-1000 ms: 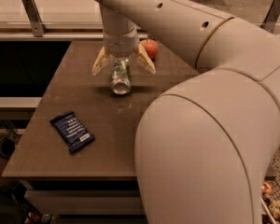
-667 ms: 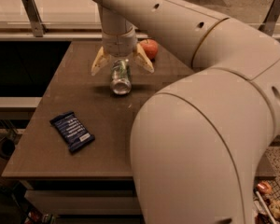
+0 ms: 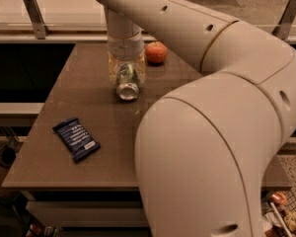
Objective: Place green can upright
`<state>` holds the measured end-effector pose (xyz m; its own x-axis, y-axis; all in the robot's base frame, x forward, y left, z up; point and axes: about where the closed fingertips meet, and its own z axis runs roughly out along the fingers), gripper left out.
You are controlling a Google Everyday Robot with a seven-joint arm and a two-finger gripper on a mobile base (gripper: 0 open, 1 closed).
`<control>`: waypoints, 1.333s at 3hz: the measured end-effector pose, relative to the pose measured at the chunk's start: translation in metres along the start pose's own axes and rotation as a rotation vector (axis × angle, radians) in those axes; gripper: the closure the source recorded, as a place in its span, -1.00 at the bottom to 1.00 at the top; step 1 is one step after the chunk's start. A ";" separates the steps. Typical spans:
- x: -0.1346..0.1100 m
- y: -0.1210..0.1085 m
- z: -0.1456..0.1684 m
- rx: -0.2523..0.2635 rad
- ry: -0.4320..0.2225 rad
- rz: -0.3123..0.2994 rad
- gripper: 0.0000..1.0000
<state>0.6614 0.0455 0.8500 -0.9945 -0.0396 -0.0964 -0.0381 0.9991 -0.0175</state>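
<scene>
The green can (image 3: 128, 88) lies on its side on the brown table (image 3: 54, 167), at the back middle, with its shiny silver end facing the camera. My gripper (image 3: 127, 75) reaches straight down from the white arm onto the can. Its pale fingers (image 3: 113, 69) straddle both sides of the can's body and are still closing on it. The can's green side shows between the fingers, and its far end is hidden by the wrist.
A red apple (image 3: 156, 52) sits just behind and to the right of the can. A dark blue snack packet (image 3: 76, 138) lies flat at the front left. My large white arm (image 3: 212, 132) covers the table's right side. A railing runs behind the table.
The fingers were spread wide on either side above the can. They have now come down and are closing in around its sides. The can has not moved.
</scene>
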 end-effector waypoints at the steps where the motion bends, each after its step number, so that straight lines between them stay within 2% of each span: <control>1: -0.003 0.002 0.002 -0.006 -0.008 0.000 0.28; 2: -0.005 0.003 0.004 -0.011 -0.015 -0.001 0.74; 3: -0.007 0.004 0.006 -0.014 -0.020 -0.001 1.00; 4: -0.007 0.004 0.006 -0.014 -0.020 -0.001 1.00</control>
<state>0.6686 0.0501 0.8450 -0.9924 -0.0410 -0.1164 -0.0408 0.9992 -0.0034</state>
